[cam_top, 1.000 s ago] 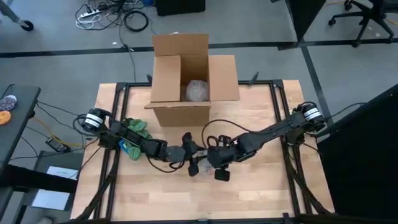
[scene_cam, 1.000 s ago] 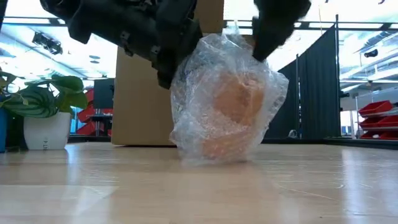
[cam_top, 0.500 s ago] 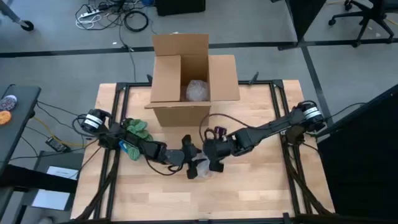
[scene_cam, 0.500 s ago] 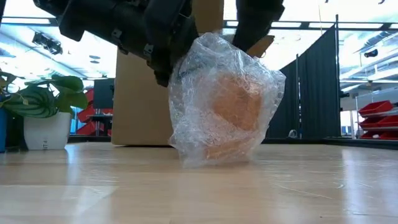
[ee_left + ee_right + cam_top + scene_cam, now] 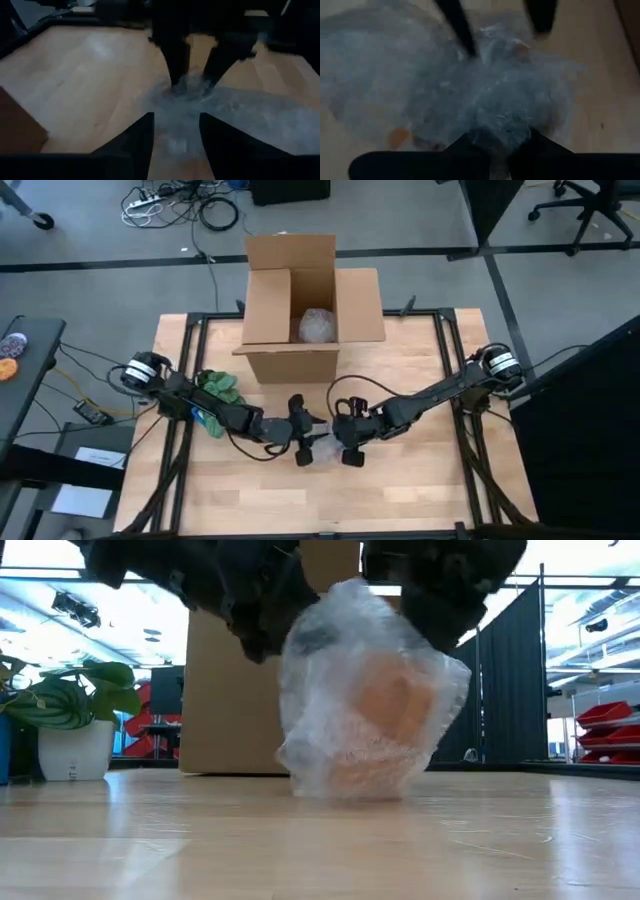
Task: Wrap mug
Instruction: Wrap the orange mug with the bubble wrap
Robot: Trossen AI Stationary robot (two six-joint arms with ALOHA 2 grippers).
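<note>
you're seeing the bubble-wrapped mug (image 5: 372,705) sitting mid-table on the wooden table (image 5: 420,490), in front of the cardboard box (image 5: 300,300). the left gripper (image 5: 305,444) is open and the right gripper (image 5: 343,442) is pinching its wrap.

1 cardboard box (image 5: 300,305) at top centre, 2 bubble-wrapped bundles: 1 inside the box (image 5: 317,326), 1 at frame centre (image 5: 322,446); 1 potted plant (image 5: 68,715), left.
</note>
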